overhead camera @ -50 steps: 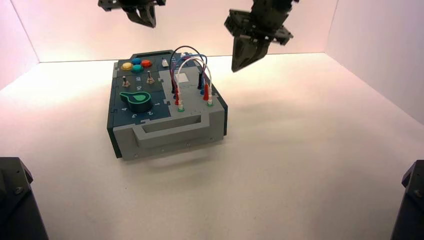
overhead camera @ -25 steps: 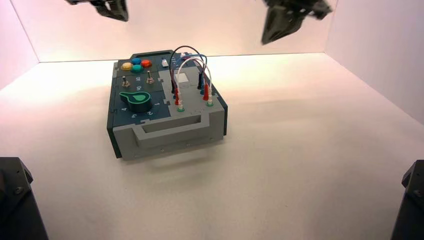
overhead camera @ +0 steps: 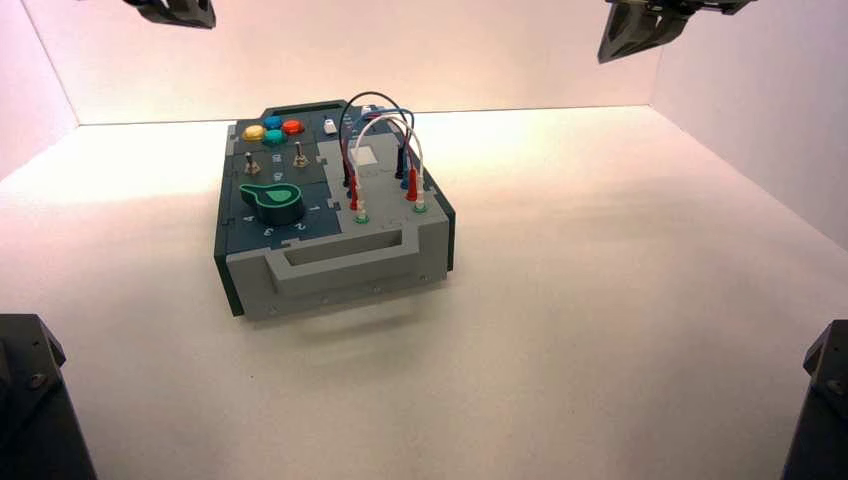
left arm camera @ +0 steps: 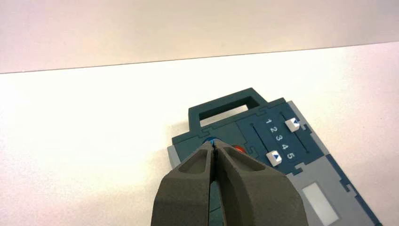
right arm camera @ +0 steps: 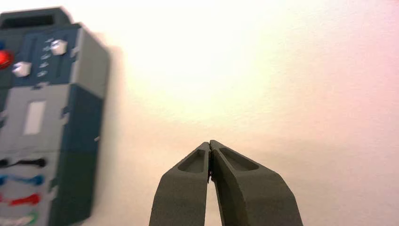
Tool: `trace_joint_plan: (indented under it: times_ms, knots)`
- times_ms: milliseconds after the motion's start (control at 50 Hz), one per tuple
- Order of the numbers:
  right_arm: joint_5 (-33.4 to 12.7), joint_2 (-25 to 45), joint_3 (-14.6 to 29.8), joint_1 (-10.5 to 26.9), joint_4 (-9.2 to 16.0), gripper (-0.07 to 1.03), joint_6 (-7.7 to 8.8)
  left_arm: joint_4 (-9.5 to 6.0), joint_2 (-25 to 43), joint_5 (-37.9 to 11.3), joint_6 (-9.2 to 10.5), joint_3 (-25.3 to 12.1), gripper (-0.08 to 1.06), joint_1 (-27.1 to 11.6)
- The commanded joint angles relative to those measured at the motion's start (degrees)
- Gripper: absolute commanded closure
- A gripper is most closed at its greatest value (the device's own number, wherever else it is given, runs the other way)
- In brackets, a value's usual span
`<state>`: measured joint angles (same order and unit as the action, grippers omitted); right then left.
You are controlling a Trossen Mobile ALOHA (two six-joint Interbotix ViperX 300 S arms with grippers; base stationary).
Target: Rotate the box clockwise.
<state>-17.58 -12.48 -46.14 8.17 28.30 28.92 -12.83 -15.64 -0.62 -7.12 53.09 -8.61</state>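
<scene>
Box rotation: both grippers raised, clear of the box.
I see the box [overhead camera: 330, 205] on the tabletop [overhead camera: 600, 300]; left gripper [left arm camera: 214, 153] and right gripper [right arm camera: 209, 147] fingers pressed together. I would push opposite corners evenly.

I was working in a lab test enclosure: a bare white tabletop [overhead camera: 560, 330] walled by plain white panels [overhead camera: 420, 50] far, left and right, holding only a training box [overhead camera: 330, 215].

- A plain white worktop [overhead camera: 600, 330] is seen, lit brighter toward its far edge.
- White walls [overhead camera: 420, 50] are set at the back and along both sides.
</scene>
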Motion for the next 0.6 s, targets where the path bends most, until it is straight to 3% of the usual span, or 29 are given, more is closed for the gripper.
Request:
trace_joint_plan:
  times_ms: [20,240,600]
  knots:
    - [3.34,-2.55,-0.62,-1.14,0.09,0.99,-0.26,-0.35,-0.62,2.64,0.26,1.05,1.01,1.23]
    - [6.06,-2.37,-2.64,-5.19,1.32,0.99,-0.62,-0.62,1.05,7.65,1.23,2.64,1.01,2.99]
    - [9.93,-1.93,-4.83,-6.06,2.81,0.99,-0.79,-0.70,3.69,7.73,1.32,1.85,1.01,2.99]
